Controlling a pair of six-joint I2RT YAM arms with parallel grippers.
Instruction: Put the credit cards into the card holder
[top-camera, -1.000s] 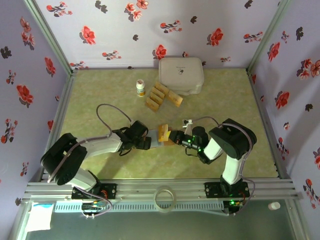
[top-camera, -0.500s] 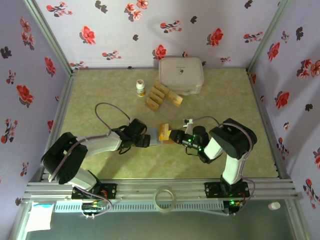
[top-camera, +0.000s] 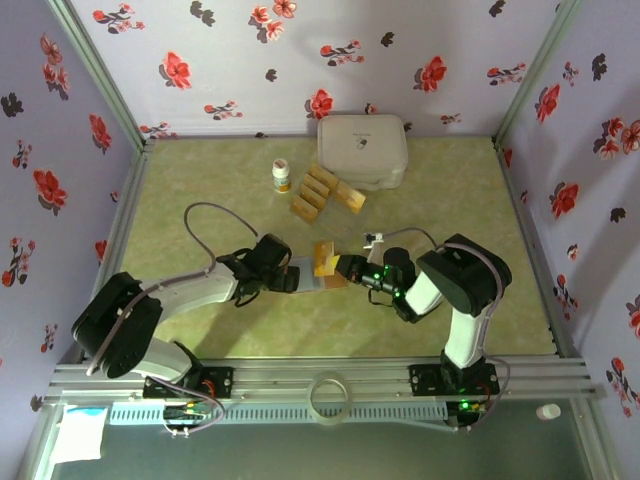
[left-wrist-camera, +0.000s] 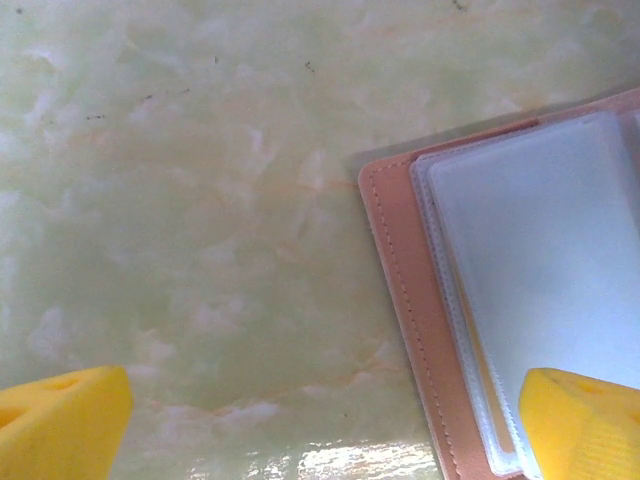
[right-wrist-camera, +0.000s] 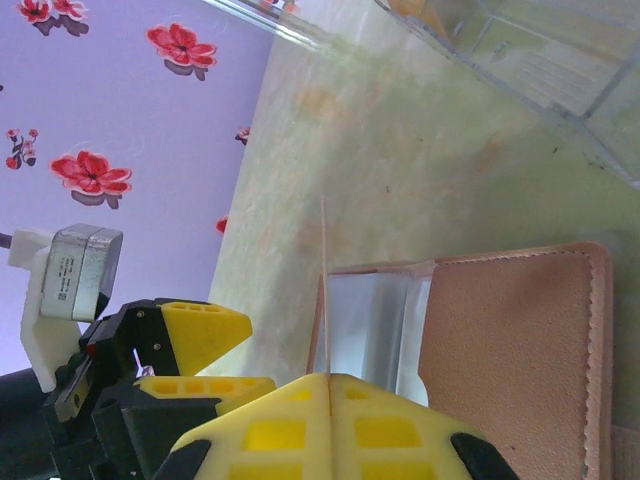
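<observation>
Here the right gripper (right-wrist-camera: 328, 388) has its yellow fingers pinched flat together on one credit card (right-wrist-camera: 323, 245), which is held nearly flat over the open card holder (right-wrist-camera: 500, 330). The left gripper (left-wrist-camera: 320, 430) is spread wide and grasps nothing; one fingertip lies over the holder's pocket side, the other over bare table (left-wrist-camera: 200, 200). More gold cards (top-camera: 325, 190) lie in a row just beside the white box (top-camera: 362, 150), well apart from the holder.

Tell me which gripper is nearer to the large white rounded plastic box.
Right. The right gripper is almost straight in front of the white box; the left gripper sits farther to the left.
</observation>
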